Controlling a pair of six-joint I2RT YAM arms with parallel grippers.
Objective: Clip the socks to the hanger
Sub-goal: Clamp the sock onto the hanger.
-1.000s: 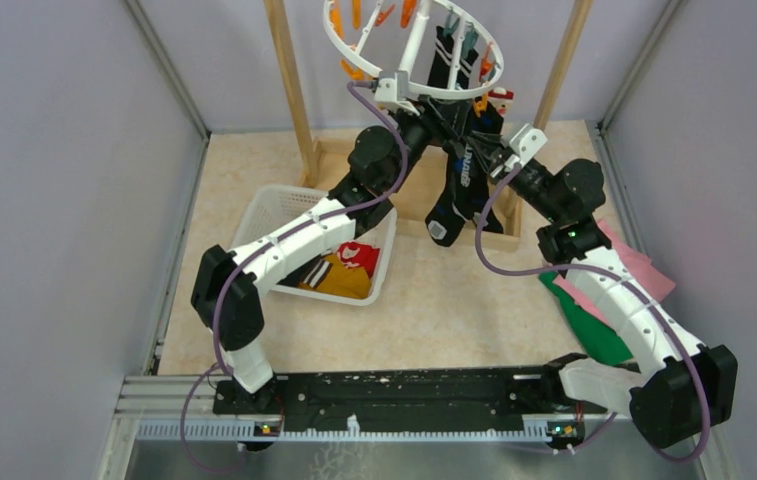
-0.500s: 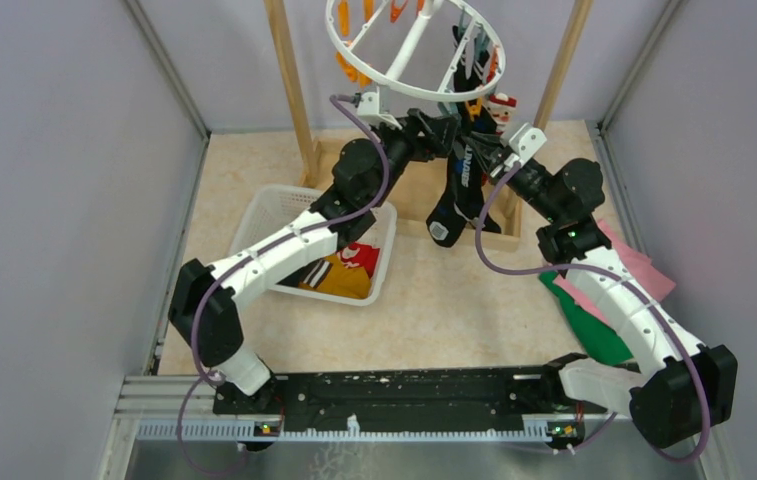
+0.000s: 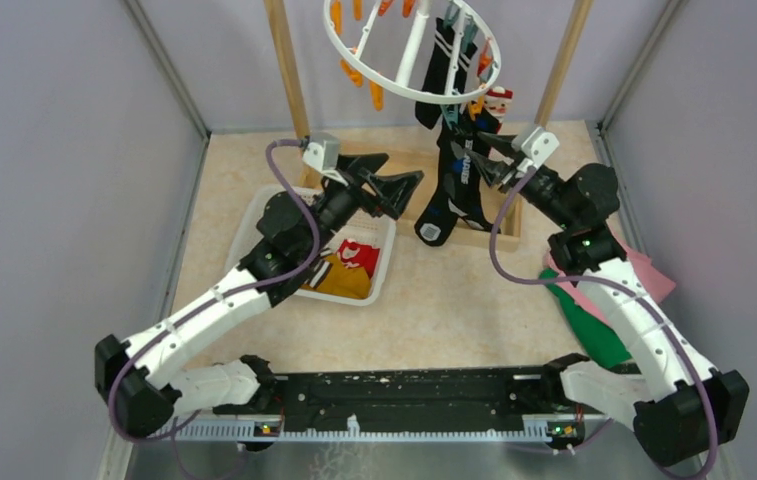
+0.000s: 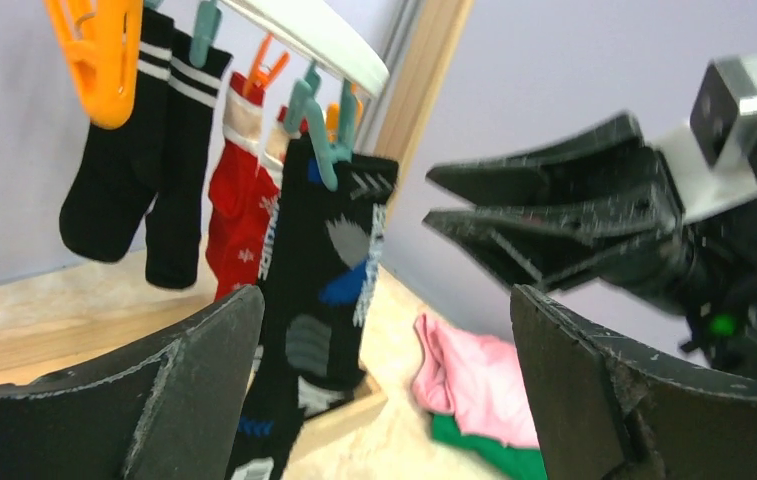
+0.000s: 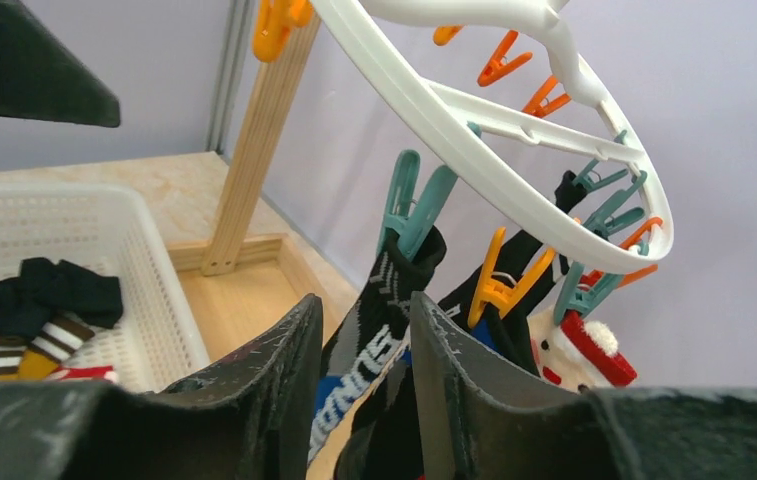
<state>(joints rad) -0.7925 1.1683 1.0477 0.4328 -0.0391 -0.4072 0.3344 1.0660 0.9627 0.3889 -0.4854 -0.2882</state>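
Note:
The hanger (image 3: 409,50), a white ring with orange and teal pegs, hangs at the top centre. Clipped to it are a black striped sock (image 3: 439,70), a red-and-white sock (image 3: 497,100) and a long black sock with blue and white marks (image 3: 454,185). My right gripper (image 3: 484,165) is at that long sock (image 5: 379,340), just below its teal peg (image 5: 409,205); its fingers stand slightly apart and the sock shows in the gap. My left gripper (image 3: 404,168) is wide open and empty, left of the socks and below the ring (image 4: 304,30). More socks, red (image 3: 359,255) and yellow (image 3: 339,278), lie in the basket.
The white mesh basket (image 3: 254,215) sits under my left arm. The wooden rack's posts (image 3: 289,80) and base frame (image 3: 494,225) stand behind the hanging socks. Pink (image 3: 644,270) and green (image 3: 594,325) cloths lie beside my right arm. Grey walls close in both sides.
My left gripper has opened wide and pulled back down and left from the ring. The right gripper's fingers have parted from shut. The ring has swung slightly.

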